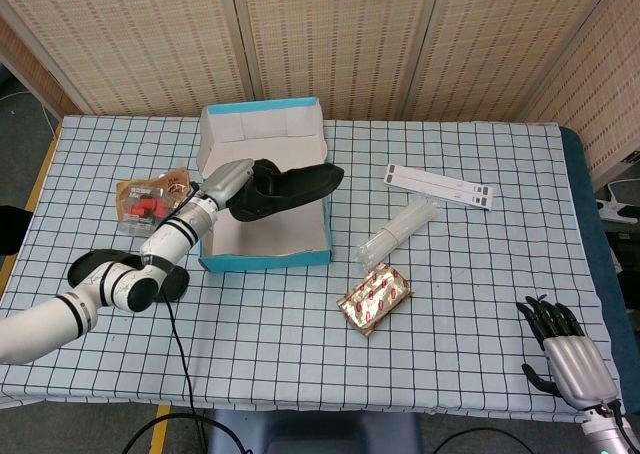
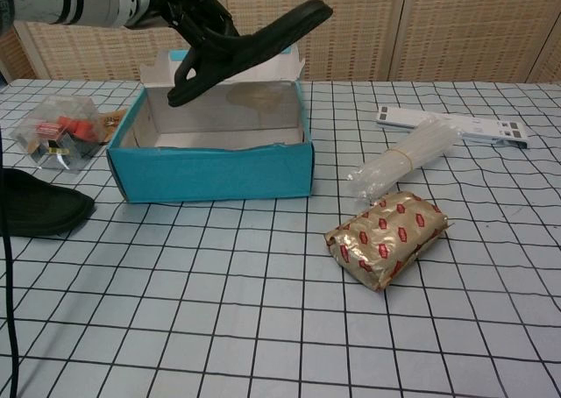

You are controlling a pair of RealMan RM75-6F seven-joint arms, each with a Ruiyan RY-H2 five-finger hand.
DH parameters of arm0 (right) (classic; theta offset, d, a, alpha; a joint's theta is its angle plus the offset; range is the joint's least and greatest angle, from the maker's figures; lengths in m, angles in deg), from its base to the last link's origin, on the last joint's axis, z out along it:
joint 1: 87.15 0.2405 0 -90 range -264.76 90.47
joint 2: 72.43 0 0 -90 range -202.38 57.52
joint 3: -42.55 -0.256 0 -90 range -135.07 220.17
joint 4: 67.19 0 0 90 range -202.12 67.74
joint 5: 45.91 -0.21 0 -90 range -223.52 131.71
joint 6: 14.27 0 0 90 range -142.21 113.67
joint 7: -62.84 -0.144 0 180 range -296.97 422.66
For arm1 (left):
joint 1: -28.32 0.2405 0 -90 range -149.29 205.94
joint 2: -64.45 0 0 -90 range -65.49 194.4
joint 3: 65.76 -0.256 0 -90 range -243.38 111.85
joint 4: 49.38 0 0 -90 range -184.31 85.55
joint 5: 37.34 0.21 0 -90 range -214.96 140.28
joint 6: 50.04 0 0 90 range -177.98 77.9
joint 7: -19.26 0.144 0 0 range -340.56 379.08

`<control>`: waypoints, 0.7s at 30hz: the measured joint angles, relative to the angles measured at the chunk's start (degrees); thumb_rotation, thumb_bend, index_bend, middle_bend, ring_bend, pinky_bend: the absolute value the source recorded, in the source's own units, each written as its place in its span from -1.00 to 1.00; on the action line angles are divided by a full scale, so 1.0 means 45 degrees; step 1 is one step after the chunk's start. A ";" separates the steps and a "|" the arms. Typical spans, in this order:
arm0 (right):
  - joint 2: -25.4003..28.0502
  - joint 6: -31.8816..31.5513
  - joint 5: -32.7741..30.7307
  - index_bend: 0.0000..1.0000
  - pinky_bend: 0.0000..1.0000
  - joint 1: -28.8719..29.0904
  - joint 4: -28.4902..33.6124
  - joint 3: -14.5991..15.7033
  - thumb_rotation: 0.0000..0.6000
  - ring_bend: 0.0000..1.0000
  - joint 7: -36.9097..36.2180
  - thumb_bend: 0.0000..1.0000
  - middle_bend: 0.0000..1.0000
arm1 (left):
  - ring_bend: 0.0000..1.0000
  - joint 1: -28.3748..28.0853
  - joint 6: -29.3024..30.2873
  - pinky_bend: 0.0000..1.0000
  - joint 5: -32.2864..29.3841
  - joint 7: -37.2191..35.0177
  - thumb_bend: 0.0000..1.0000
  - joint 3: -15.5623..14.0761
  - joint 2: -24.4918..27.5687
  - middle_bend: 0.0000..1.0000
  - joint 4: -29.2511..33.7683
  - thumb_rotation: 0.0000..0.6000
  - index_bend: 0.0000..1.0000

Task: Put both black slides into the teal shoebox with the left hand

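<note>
My left hand [image 1: 232,179] [image 2: 180,8] grips one black slide [image 1: 290,189] [image 2: 254,46] by its strap near the toe end and holds it tilted, heel up, in the air over the open teal shoebox [image 1: 265,254] [image 2: 210,172]. The second black slide [image 1: 95,271] [image 2: 39,209] lies flat on the checked cloth to the left of the box, partly behind my left forearm in the head view. My right hand [image 1: 565,359] hangs at the table's near right corner, fingers spread and holding nothing; the chest view does not show it.
A clear bag of small red items [image 1: 150,199] [image 2: 57,135] lies left of the box. Right of the box are a clear plastic tube pack [image 1: 398,232] [image 2: 408,157], a gold foil packet [image 1: 374,300] [image 2: 387,238] and a white strip [image 1: 440,186] [image 2: 456,124].
</note>
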 measured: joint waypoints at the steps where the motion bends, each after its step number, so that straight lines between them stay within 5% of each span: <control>1: 0.0008 0.0001 0.0014 -1.00 -1.00 0.0000 0.0002 0.0014 1.00 -1.00 -0.0010 -0.59 -1.00 | -0.01 -0.0080 -0.0102 0.17 0.0027 0.0065 0.76 -0.0110 -0.0172 0.20 -0.0295 1.00 0.23; 11: 0.0051 0.0060 0.0152 -1.00 -1.00 0.0005 0.0057 0.0167 1.00 -1.00 0.0072 -0.59 -1.00 | -0.01 -0.0481 0.0079 0.17 0.0167 0.1758 0.75 -0.1460 -0.2130 0.21 -0.2942 1.00 0.23; 21: 0.0017 0.0273 0.0262 -1.00 -1.00 0.0044 0.0129 0.0360 1.00 -1.00 0.0420 -0.59 -1.00 | -0.01 -0.0326 0.0314 0.17 -0.0266 0.2664 0.74 -0.1856 -0.3240 0.22 -0.4288 1.00 0.22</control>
